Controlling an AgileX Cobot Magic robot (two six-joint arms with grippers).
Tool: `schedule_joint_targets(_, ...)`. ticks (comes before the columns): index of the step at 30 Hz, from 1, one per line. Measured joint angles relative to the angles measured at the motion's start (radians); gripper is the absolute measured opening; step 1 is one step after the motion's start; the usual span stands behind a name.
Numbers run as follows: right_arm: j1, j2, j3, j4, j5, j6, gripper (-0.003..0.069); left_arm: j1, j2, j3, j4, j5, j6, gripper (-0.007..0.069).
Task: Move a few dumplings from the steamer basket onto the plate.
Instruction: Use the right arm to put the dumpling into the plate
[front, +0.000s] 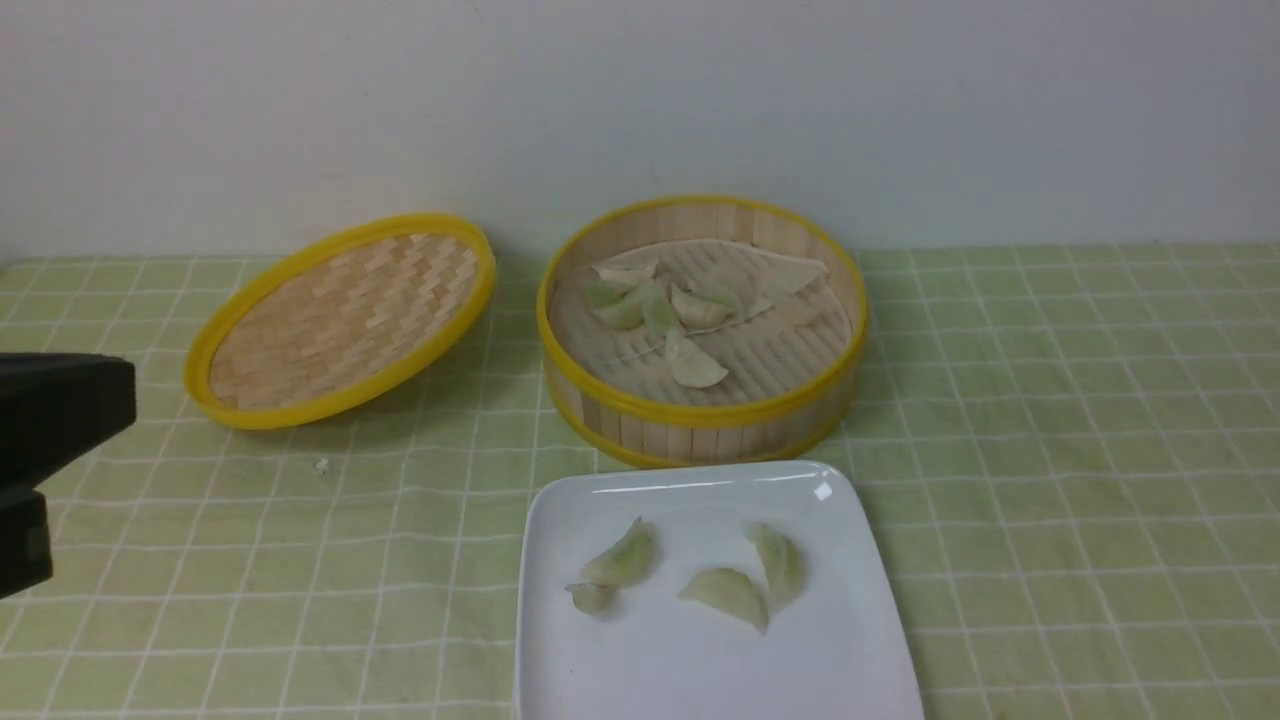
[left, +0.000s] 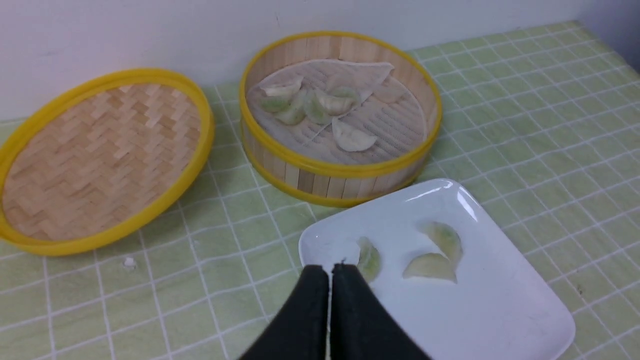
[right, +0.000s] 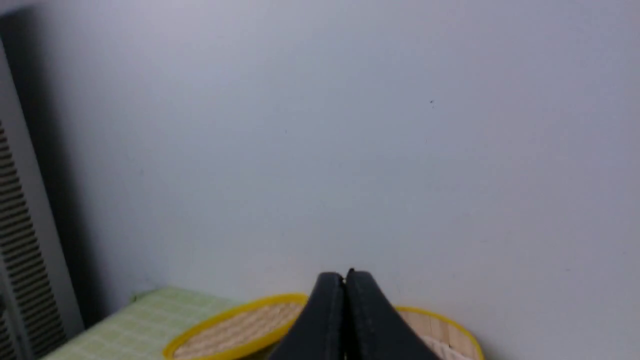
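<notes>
- Dumplings (front: 727, 595): four lie on the white square plate (front: 850, 640), one of them smaller; about six more sit bunched in the steamer basket (front: 700, 420), too overlapped to count surely.
- One plate, at the near edge of the green-checked bench (front: 1100, 450), just in front of the one basket.
- One woven lid (front: 340, 320) rests tilted, left of the basket.
- Left gripper (left: 330, 272) is held at the left, aimed toward the plate, fingers pressed together, empty.
- Right gripper (right: 345, 276) is raised, facing the wall, fingers closed on nothing.
</notes>
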Motion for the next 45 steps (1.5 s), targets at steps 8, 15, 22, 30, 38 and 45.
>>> schedule_joint_targets(8, 0.0, -0.135, 0.142, -0.246, -0.067, 0.252, -0.0013, 0.001, 0.0, 0.009, -0.011, -0.015, 0.001, -0.0006)
schedule_joint_targets(15, 0.0, -0.126, 0.143, -0.326, -0.138, 0.299, -0.0013, 0.001, -0.072, 0.062, -0.015, -0.066, 0.003, -0.0006)
schedule_joint_targets(22, 0.0, -0.126, 0.143, -0.332, -0.139, 0.3, -0.001, 0.001, -0.199, 0.215, -0.035, -0.272, 0.003, -0.0006)
schedule_joint_targets(30, 0.0, -0.126, 0.143, -0.334, -0.139, 0.301, -0.001, 0.001, -0.212, 0.23, -0.063, -0.314, 0.003, -0.0006)
schedule_joint_targets(38, 0.0, -0.126, 0.143, -0.334, -0.139, 0.302, -0.001, 0.001, -0.213, 0.23, -0.058, -0.314, 0.019, -0.0006)
schedule_joint_targets(45, 0.0, -0.126, 0.143, -0.334, -0.139, 0.302, -0.001, 0.022, -0.244, 0.338, 0.01, -0.414, 0.12, -0.0006)
